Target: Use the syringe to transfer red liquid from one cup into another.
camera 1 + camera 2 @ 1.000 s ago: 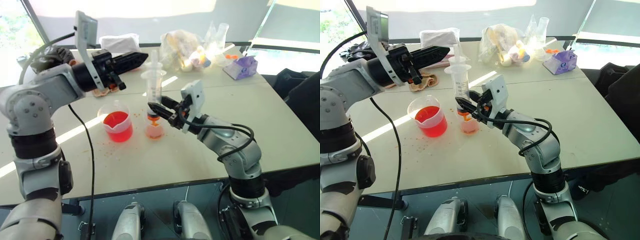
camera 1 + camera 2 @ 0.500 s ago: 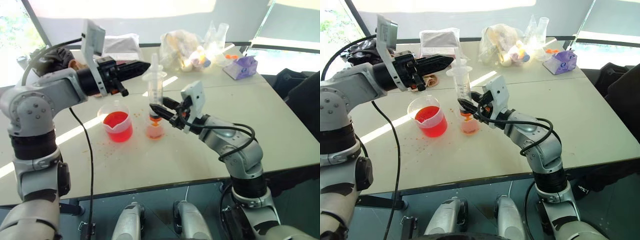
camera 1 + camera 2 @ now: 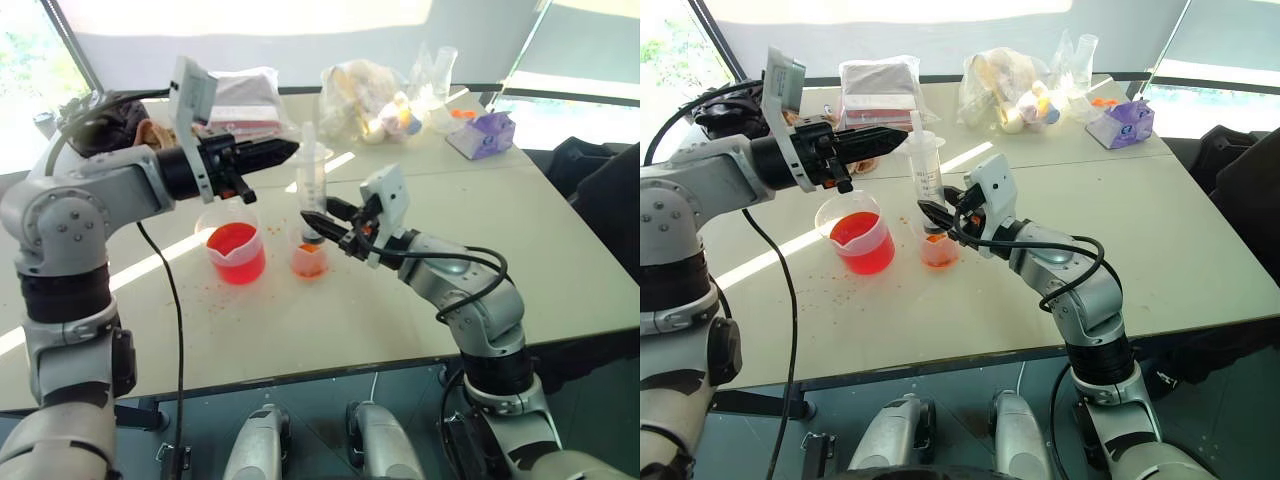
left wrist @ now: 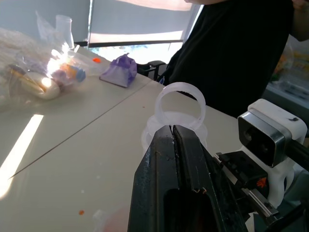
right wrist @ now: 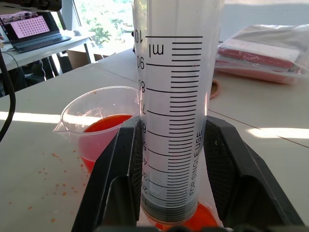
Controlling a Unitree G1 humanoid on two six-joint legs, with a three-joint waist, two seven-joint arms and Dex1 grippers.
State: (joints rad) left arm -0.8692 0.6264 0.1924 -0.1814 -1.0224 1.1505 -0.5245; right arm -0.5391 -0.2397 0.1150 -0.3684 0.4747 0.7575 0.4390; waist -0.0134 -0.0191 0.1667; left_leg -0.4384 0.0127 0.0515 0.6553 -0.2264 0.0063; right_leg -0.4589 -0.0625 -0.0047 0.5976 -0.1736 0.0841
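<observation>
The syringe (image 3: 312, 188) stands upright, its barrel looking emptied, with my right gripper (image 3: 316, 222) shut on the lower barrel (image 5: 176, 121). Its tip hangs in the smaller clear cup (image 3: 308, 259), which holds a little red liquid (image 5: 203, 216). Left of that cup stands the wider spouted beaker (image 3: 236, 251), about a third full of red liquid (image 3: 861, 246). My left gripper (image 3: 292, 149) is shut with nothing in it and points level at the white plunger's top ring (image 4: 179, 104), tips close against it.
Plastic bags (image 3: 362, 98), glass flasks (image 3: 437, 72) and a purple box (image 3: 482, 134) crowd the table's far side. Red droplets (image 3: 825, 275) speckle the table near the beaker. A person in black (image 4: 231, 53) stands beyond the table. A cable (image 3: 178, 330) hangs from my left arm.
My left gripper has come down beside the plunger's top, and the plunger sits lower in the barrel. The smaller cup's liquid looks redder. My right gripper has kept still.
</observation>
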